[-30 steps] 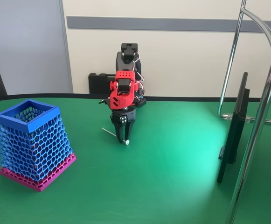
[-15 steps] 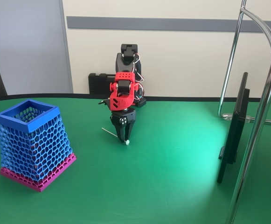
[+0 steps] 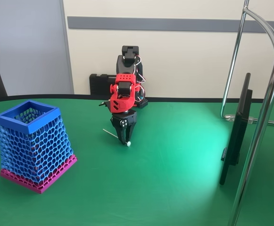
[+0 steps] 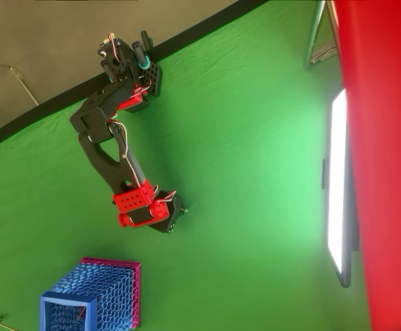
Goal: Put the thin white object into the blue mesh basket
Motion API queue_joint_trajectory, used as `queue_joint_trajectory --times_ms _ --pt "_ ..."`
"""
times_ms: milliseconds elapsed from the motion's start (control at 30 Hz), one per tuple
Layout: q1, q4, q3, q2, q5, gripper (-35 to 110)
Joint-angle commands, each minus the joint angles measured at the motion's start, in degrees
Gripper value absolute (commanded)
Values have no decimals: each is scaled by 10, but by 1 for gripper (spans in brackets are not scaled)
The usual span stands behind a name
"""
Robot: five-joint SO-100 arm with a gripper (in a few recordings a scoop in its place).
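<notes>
The thin white object (image 3: 113, 135) lies slanted just above the green table (image 3: 174, 179), its rounded tip low at the right. My red and black gripper (image 3: 125, 140) points straight down over it, and the dark fingers meet on the stick near that tip. The blue mesh basket (image 3: 32, 143) stands upright on its pink base well to the left, apart from the arm. Seen from overhead, the gripper (image 4: 176, 222) sits up and to the right of the basket (image 4: 93, 296); the stick is too thin to make out under the arm there.
A thin black monitor (image 3: 236, 132) stands edge-on at the right, beside a chrome stand (image 3: 264, 108). A black box (image 3: 101, 84) sits behind the arm's base. The table's dark curved edge (image 3: 42, 97) runs along the back.
The arm's red wrist has hardly moved. The stick and the basket stay where they were.
</notes>
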Motion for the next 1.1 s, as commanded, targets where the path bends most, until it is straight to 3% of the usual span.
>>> queue_joint_trajectory --times_ms 0,1067 --pt "1 5 -21 3 -3 10" --pt "-18 6 28 99 -18 8"
